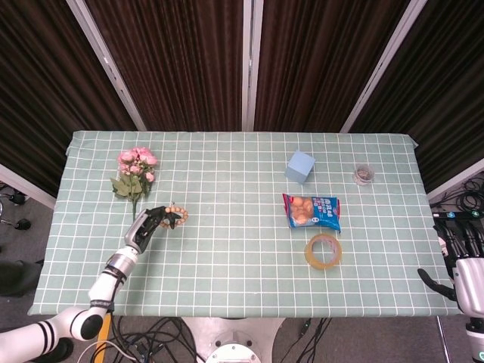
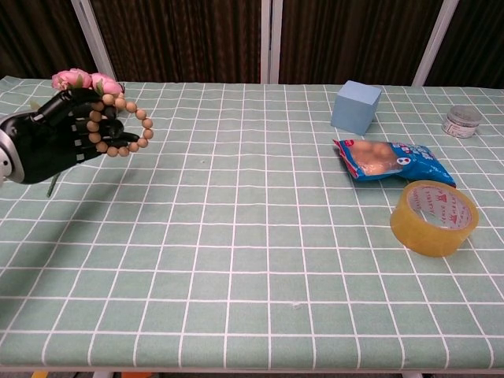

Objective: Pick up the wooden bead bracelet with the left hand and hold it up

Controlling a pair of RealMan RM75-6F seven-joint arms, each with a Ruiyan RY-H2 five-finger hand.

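Note:
My left hand (image 2: 51,138) is black and hovers above the left part of the table, its fingers curled around the wooden bead bracelet (image 2: 118,127). The bracelet's light brown loop sticks out to the right of the fingers, off the cloth. In the head view the same left hand (image 1: 151,223) shows with the bracelet (image 1: 176,216) at its tip. My right hand (image 1: 467,276) hangs beyond the table's right edge, fingers apart and holding nothing.
A pink flower bunch (image 1: 134,170) lies just behind the left hand. A blue cube (image 2: 357,106), a snack bag (image 2: 390,160), a tape roll (image 2: 434,217) and a small tin (image 2: 463,121) sit on the right half of the checked tablecloth (image 2: 252,236).

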